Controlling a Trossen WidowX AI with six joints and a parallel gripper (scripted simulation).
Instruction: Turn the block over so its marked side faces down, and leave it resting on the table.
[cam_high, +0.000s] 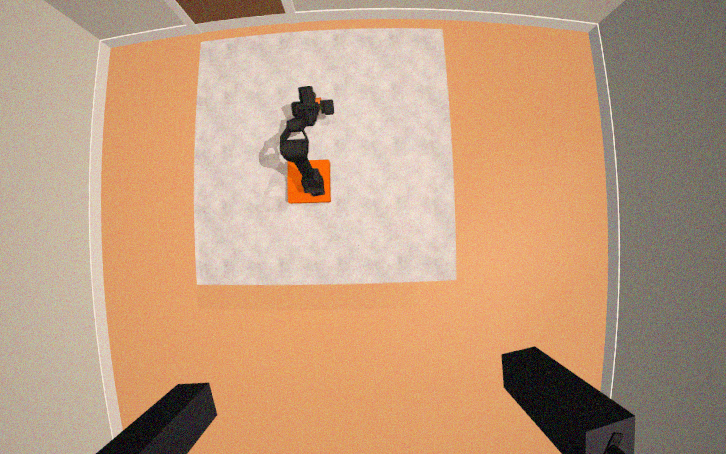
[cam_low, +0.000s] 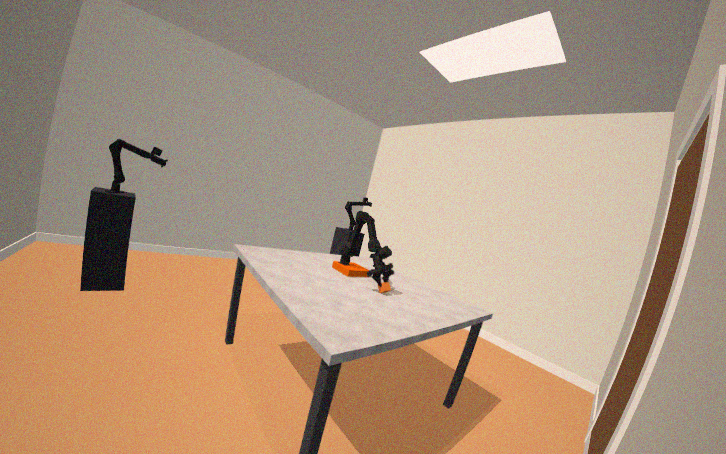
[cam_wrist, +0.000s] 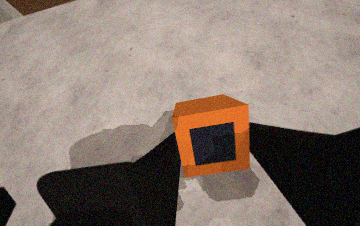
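An orange block (cam_high: 318, 100) (cam_low: 384, 288) (cam_wrist: 241, 150) shows a dark square mark (cam_wrist: 214, 143) on the face toward the wrist camera. My gripper (cam_low: 382, 282) (cam_wrist: 207, 132) is shut on the block, with one dark finger at each side. The block looks tilted in the exterior view and is close over the table (cam_high: 374, 230) (cam_low: 342, 315) (cam_wrist: 100, 60). Its shadow lies near it in the wrist view; whether an edge touches the table is not clear. In the top view the arm hides most of the block.
The arm stands on an orange base plate (cam_high: 321, 197) (cam_low: 356, 273) behind the block. Two dark pedestals stand off the table; one (cam_low: 107, 240) is at the left in the exterior view, with another arm on it. The table's far edge shows in the wrist view's upper left.
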